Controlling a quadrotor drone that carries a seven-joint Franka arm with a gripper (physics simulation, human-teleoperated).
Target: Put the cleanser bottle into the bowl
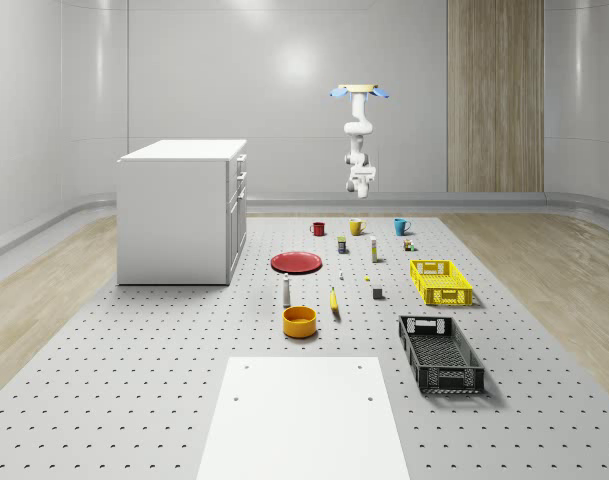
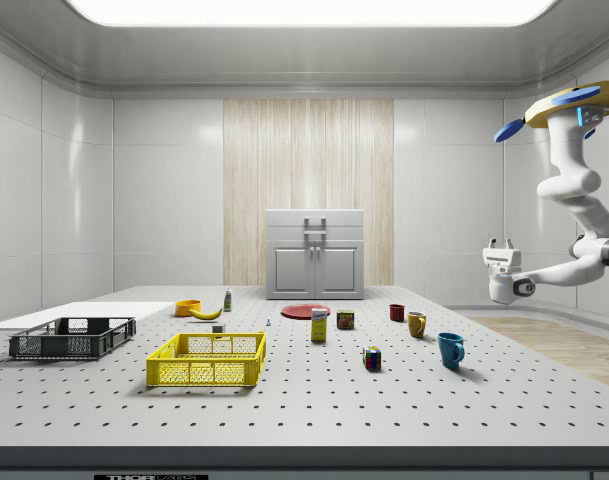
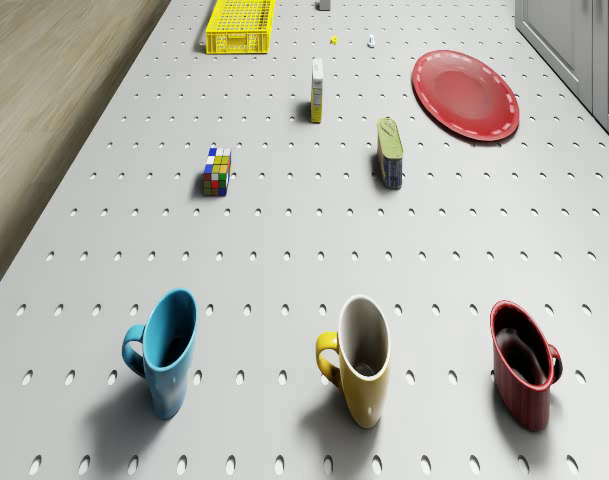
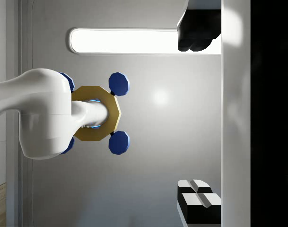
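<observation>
White arm links hung from the drone (image 1: 360, 92) in the whole-scene view, where it hovered high over the far end of the table (image 1: 164, 380). The gripper (image 1: 360, 182) hung under it, above the table's far edge. Well below the gripper and far nearer the camera, the cleanser bottle (image 1: 286, 290) stood upright on the table, just beside the orange bowl (image 1: 299, 321) and not in it. A red plate (image 1: 297, 262) lay between the gripper and the bottle.

From the side view I saw the drone (image 2: 569, 105) near the ceiling at the side view's right, and the arm (image 2: 574, 215) bent down and back so that the gripper (image 2: 500, 243) pointed upward. The bottle (image 2: 227, 299) and bowl (image 2: 188, 307) sat well apart from the gripper, lower and far toward the side view's left.

Through the drone view I looked down on a blue mug (image 3: 169, 350), a yellow mug (image 3: 362, 358) and a red mug (image 3: 524, 365) in a row, with a coloured cube (image 3: 217, 172) and the plate (image 3: 465, 93) beyond them.

Along the wrist view the gripper (image 4: 198, 113) faced the ceiling and the drone (image 4: 94, 113), its fingers (image 4: 198, 198) spread wide and holding nothing.
</observation>
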